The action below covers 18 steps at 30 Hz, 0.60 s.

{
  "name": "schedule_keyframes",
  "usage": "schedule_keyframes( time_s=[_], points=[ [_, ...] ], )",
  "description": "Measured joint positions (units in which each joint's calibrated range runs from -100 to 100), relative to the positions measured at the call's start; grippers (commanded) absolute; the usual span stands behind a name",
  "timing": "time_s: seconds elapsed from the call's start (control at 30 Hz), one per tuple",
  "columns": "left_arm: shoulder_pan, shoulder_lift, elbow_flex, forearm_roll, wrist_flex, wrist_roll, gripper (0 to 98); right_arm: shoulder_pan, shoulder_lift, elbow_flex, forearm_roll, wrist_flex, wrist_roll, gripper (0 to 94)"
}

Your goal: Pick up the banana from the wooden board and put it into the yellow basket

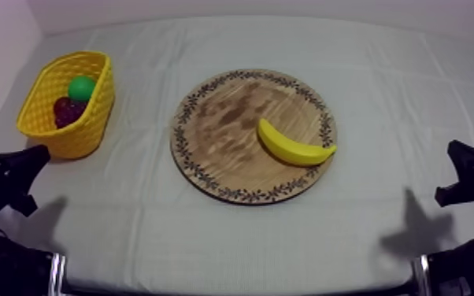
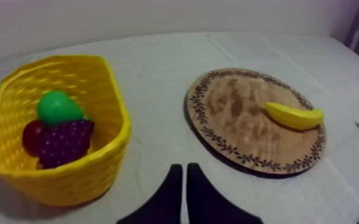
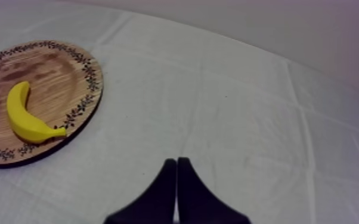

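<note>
Banana (image 1: 291, 146) lies flat near the right edge of the wooden board (image 1: 209, 142), yellow basket (image 1: 90, 118) by the far left corner of the table (image 1: 248, 236), left gripper (image 2: 183, 168) and right gripper (image 3: 176, 161) both closed on nothing; banana probably light, stiff, slick plastic, so pinch across its thick middle.

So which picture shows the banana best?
The top view: the yellow toy banana lies whole, seen from above, on the round wooden board. The right wrist view shows it slanted; the left wrist view, farther off.
</note>
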Motion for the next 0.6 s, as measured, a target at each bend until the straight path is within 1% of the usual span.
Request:
schedule_keyframes(
  time_s=[0.13, 0.23, 0.3, 0.4, 0.47, 0.6],
  points=[
    [3.13, 7.7, -4.37, -2.83, -3.07, 2.96, 0.1, 0.0, 0.0, 0.0, 0.0, 0.0, 0.0, 0.3],
    [4.98, 13.91, -8.18, -3.72, -3.71, 4.0, 0.1, 0.0, 0.0, 0.0, 0.0, 0.0, 0.0, 0.3],
    [5.84, 17.99, -10.99, -3.92, -4.02, 3.88, 0.1, 0.0, 0.0, 0.0, 0.0, 0.0, 0.0, 0.3],
    [6.66, 25.24, -16.29, -3.92, -2.9, 2.67, 0.1, 0.0, 0.0, 0.0, 0.0, 0.0, 0.0, 0.3],
    [7.24, 30.41, -20.52, -3.74, -0.71, 1.92, 0.1, 0.0, 0.0, 0.0, 0.0, 0.0, 0.0, 0.3],
    [8.27, 40.2, -29.52, -2.67, 5.01, 0.1, 0.1, 0.0, 0.0, 0.0, 0.0, 0.0, 0.0, 0.3]
  ],
)
